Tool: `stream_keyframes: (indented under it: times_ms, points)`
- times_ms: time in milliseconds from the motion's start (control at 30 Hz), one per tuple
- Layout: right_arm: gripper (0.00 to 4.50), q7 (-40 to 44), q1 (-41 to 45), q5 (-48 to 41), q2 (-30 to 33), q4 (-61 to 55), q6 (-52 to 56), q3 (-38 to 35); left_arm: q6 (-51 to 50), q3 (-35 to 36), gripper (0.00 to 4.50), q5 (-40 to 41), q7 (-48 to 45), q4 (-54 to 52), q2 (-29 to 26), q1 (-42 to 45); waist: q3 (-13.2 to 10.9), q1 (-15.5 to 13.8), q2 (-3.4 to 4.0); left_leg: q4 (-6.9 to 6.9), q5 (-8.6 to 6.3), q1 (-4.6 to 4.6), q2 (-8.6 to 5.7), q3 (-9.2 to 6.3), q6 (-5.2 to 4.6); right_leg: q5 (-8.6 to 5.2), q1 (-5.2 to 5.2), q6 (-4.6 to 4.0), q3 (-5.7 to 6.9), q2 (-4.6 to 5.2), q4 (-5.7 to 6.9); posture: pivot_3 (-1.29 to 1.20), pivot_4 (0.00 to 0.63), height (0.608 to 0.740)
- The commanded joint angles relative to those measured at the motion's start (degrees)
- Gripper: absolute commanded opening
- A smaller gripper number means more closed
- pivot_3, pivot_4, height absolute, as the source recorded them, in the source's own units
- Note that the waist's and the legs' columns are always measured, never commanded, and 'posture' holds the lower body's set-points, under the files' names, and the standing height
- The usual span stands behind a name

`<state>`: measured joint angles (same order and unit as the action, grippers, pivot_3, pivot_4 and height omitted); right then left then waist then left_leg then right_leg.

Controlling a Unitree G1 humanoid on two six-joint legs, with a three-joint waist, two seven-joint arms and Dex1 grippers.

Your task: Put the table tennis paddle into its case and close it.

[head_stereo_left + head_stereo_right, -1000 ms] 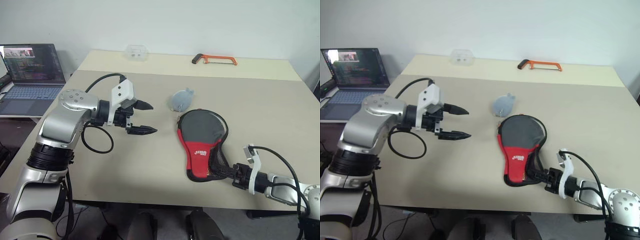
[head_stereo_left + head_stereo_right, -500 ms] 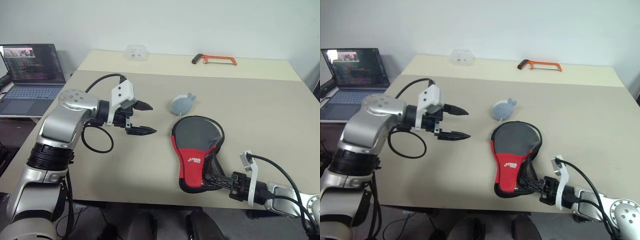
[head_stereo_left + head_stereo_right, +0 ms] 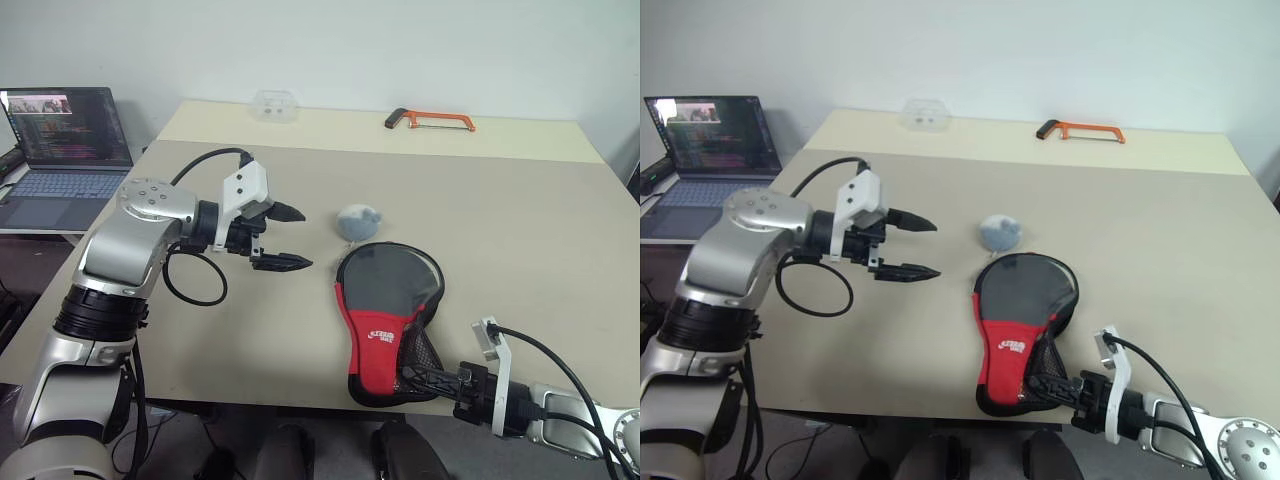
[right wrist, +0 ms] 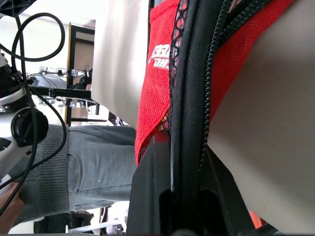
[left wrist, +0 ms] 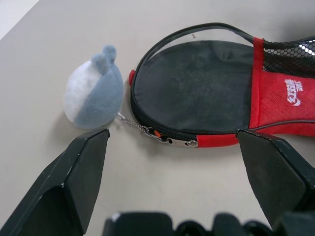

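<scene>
The case (image 3: 385,310) lay lengthwise, narrow end clenched in the right claw (image 3: 418,378) at the counter (image 3: 520,230) edge; the released left claw (image 3: 285,238) hovered beside its round end

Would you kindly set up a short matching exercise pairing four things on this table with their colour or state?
1. case
2. hacksaw
3. left gripper
4. plush lump

a. orange, at the far edge
b. open, above the table
c. grey-blue, by the zipper pull
d. pinched at its narrow end by the right gripper

Pairs: 1-d, 2-a, 3-b, 4-c
</scene>
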<state>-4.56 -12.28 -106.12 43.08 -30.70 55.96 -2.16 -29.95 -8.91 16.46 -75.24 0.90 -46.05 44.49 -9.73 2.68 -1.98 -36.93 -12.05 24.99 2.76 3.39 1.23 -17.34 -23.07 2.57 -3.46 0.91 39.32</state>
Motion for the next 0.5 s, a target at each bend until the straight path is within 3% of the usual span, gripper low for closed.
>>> stream_keyframes:
  times_ms: [33, 233, 367, 500]
  points:
    - [0.02, 1.6, 0.5, 0.9, 1.5, -1.6, 0.2, 1.1, 1.0, 0.4, 4.5, -0.1, -0.2, -0.3, -0.2, 1.2, 0.0, 0.0, 0.0, 0.0, 0.0, 0.0, 0.0, 0.0, 0.0, 0.0, 0.0, 0.0, 0.0, 0.0, 0.0, 0.0, 0.15, 0.74]
    - [0.02, 5.1, 0.4, 3.9, 3.1, -3.0, 1.0, 2.6, 1.0, 0.5, 4.5, -0.3, -0.1, -0.4, -0.2, 1.1, 0.0, 0.0, -0.01, -0.01, 0.0, 0.0, -0.01, -0.01, 0.0, 0.0, 0.0, 0.0, 0.01, 0.0, 0.01, 0.0, 0.15, 0.74]
    - [1.09, 5.8, 1.0, 4.2, 3.5, -2.1, 0.3, 2.6, 0.9, 0.5, 4.5, -0.2, -0.1, -0.7, -0.2, 1.0, 0.0, -0.1, -0.01, -0.01, 0.0, 0.0, -0.01, -0.02, 0.0, 0.0, 0.0, 0.0, 0.02, 0.0, 0.02, 0.0, 0.15, 0.74]
    - [2.49, 7.4, 0.9, 6.2, 5.2, -1.7, 1.0, 2.1, 1.1, 0.5, 4.5, -0.3, 0.0, -0.5, -0.1, 0.9, 0.0, -0.3, -0.01, -0.06, 0.0, 0.0, -0.01, -0.01, 0.0, 0.0, 0.01, 0.0, 0.0, 0.01, 0.07, 0.0, 0.15, 0.74]
